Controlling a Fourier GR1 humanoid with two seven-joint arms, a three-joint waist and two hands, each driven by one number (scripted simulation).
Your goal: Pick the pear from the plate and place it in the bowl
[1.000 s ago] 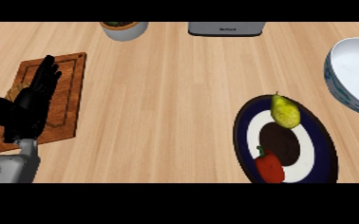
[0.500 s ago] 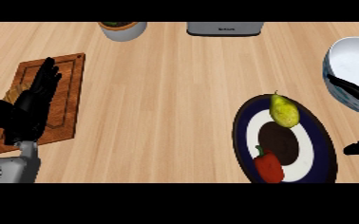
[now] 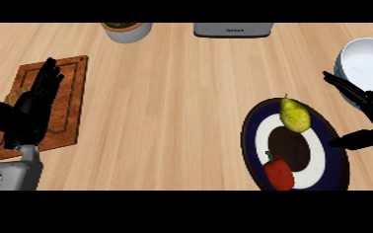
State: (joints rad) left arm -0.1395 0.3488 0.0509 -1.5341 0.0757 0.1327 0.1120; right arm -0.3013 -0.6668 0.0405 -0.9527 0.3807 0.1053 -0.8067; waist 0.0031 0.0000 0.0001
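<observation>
One yellow pear (image 3: 294, 115) and one red pepper (image 3: 279, 173) on round plate (image 3: 334, 173), lower right; white bowl (image 3: 357, 64) nearby. Right robot hand (image 3: 353, 95): fingers apart. Left robot hand (image 3: 33, 108): fingers straight.

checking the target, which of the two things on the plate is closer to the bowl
The pear, yellow-green, at the plate's upper end toward the bowl; the red pepper lies at the lower end.

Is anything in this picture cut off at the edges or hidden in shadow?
Head view: lighting is even, with no strong shadows or glare on the counter. The bowl is cut off by the right edge, and so is most of the right hand, of which only fingers show. The pear and plate are fully lit; the left hand rests open over the wooden board.
</observation>
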